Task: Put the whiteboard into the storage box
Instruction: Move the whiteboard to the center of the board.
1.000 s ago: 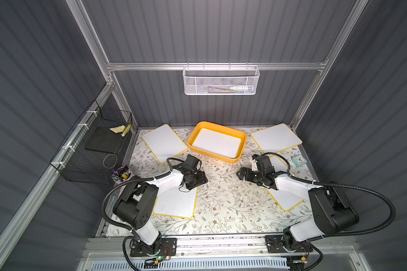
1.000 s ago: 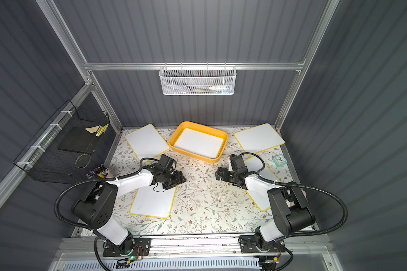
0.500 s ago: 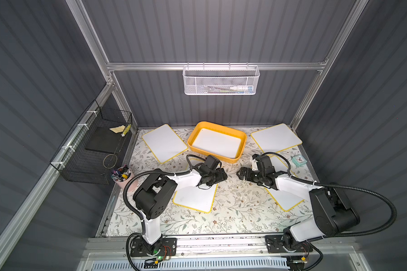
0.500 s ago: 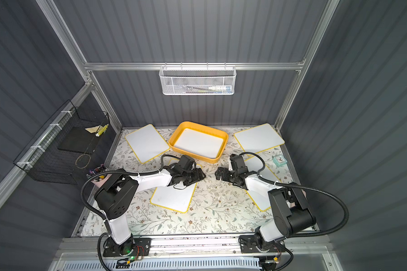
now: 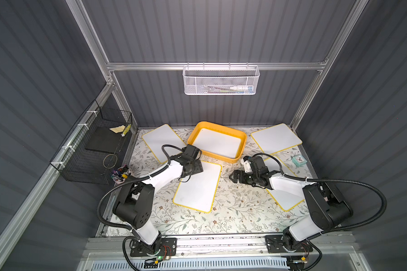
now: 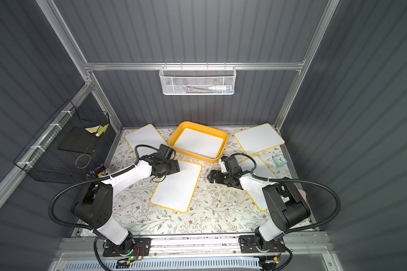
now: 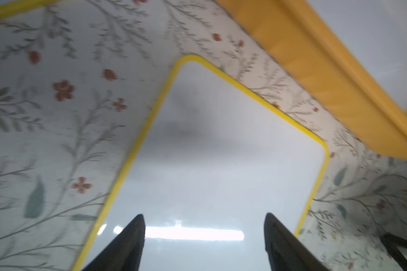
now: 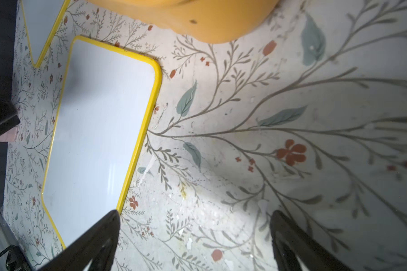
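Yellow-edged whiteboard (image 5: 197,187), corner under left arm (image 5: 165,174)

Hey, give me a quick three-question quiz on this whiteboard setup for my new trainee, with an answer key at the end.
1. True or false: the storage box is empty.
2. Which arm's gripper hangs over the middle whiteboard? A left, B right, C neither.
3. Short answer: what small teal item stands on the robot's far right?
Key: 1 false, a whiteboard lies in it. 2 A, the left gripper, jaws open. 3 A clock.
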You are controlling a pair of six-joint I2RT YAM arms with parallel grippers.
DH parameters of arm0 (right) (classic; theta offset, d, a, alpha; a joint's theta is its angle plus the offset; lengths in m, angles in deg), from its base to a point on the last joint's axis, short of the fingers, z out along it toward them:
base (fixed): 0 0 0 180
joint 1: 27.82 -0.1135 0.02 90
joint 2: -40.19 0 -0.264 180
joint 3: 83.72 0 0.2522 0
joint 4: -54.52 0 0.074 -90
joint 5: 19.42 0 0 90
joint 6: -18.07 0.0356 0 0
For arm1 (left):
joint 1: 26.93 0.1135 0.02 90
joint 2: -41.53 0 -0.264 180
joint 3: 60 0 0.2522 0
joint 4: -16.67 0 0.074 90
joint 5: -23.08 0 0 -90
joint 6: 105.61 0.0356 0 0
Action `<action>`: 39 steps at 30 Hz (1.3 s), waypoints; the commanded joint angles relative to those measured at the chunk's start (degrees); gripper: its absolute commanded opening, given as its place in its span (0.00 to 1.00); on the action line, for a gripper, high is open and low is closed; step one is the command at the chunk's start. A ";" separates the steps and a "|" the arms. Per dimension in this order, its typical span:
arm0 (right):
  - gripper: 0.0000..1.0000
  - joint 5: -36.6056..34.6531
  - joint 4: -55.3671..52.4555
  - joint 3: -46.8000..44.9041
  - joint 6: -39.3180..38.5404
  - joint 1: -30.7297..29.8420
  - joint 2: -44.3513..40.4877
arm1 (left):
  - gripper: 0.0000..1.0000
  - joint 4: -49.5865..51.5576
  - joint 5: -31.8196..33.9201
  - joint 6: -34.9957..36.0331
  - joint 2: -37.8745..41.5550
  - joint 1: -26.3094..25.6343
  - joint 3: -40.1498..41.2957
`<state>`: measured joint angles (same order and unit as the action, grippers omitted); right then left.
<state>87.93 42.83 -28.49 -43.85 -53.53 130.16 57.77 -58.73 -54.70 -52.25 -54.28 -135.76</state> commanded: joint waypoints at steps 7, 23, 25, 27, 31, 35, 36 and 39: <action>0.99 3.70 0.34 4.69 -1.22 -6.29 4.36 | 0.80 3.33 -1.76 5.44 3.61 7.74 9.59; 0.99 4.41 -5.49 11.41 -3.46 -9.31 11.51 | 0.81 -5.56 -18.64 -8.50 11.73 5.01 26.84; 0.99 4.37 -5.71 11.60 -3.56 -9.29 11.69 | 0.81 -5.45 -18.69 -10.55 12.10 2.58 27.90; 0.99 4.18 -5.73 11.68 -3.30 -9.31 11.76 | 0.81 -6.97 -20.36 -13.47 10.10 -1.22 28.38; 0.99 4.54 -5.96 11.53 -2.89 -9.33 11.82 | 0.81 -6.65 -20.98 -16.36 4.92 -9.00 26.01; 0.99 4.95 -6.01 11.70 -3.00 -9.27 11.98 | 0.81 -4.03 -19.25 -17.86 6.32 -12.20 24.76; 0.99 5.30 -5.99 11.74 -2.94 -9.27 12.01 | 0.81 -2.52 -17.80 -17.61 7.23 -12.20 24.16; 0.99 5.96 -5.87 11.58 -2.64 -9.27 12.06 | 0.82 1.38 -12.01 -15.54 9.59 -11.36 21.72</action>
<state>90.96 39.26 -17.27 -46.65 -61.93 140.76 47.41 -74.01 -69.68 -42.02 -65.89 -114.71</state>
